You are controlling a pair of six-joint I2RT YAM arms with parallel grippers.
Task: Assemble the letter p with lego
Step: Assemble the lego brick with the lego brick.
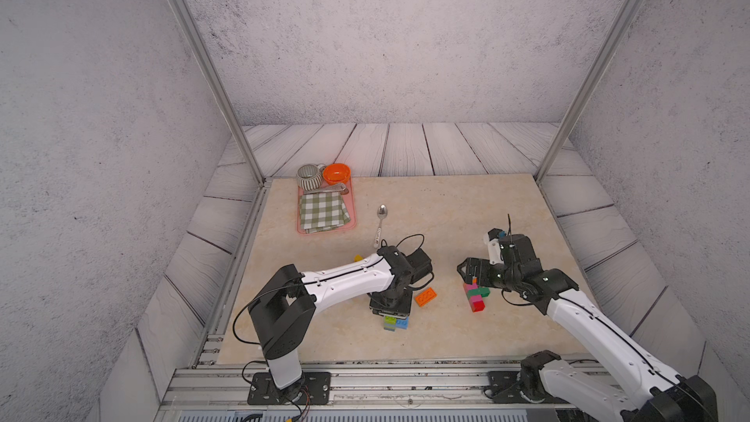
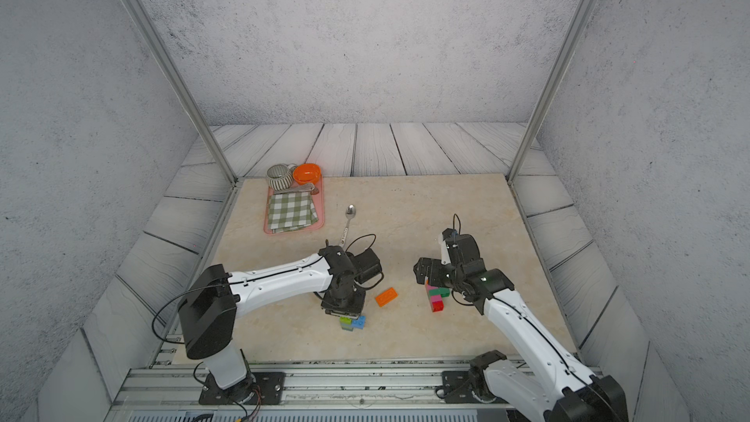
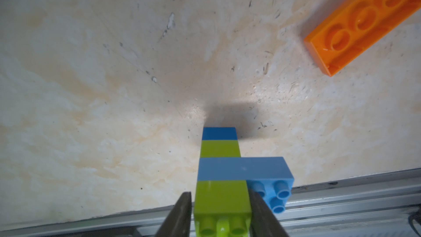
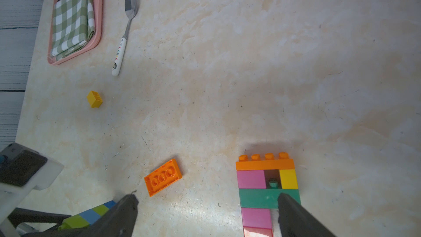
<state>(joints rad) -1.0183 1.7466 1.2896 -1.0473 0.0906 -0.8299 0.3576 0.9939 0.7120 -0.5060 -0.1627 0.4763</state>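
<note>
In a top view, a loose orange brick (image 1: 425,296) lies between the arms. Just beside it, the left gripper (image 1: 391,310) points down onto an upright lime-blue stack (image 1: 395,323). Left wrist: narrow jaws straddle the stack's top end; grip unclear. Right wrist: the right gripper (image 4: 207,197), wide and empty, overhangs the P (image 4: 266,178) near that brick.

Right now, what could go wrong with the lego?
The blue-lime stack is tall and thin; the left end effector straddling its top could tip it. The right end effector is well above the P piece and might knock it if lowered. The loose orange brick lies upside down, awkward to grab.
</note>
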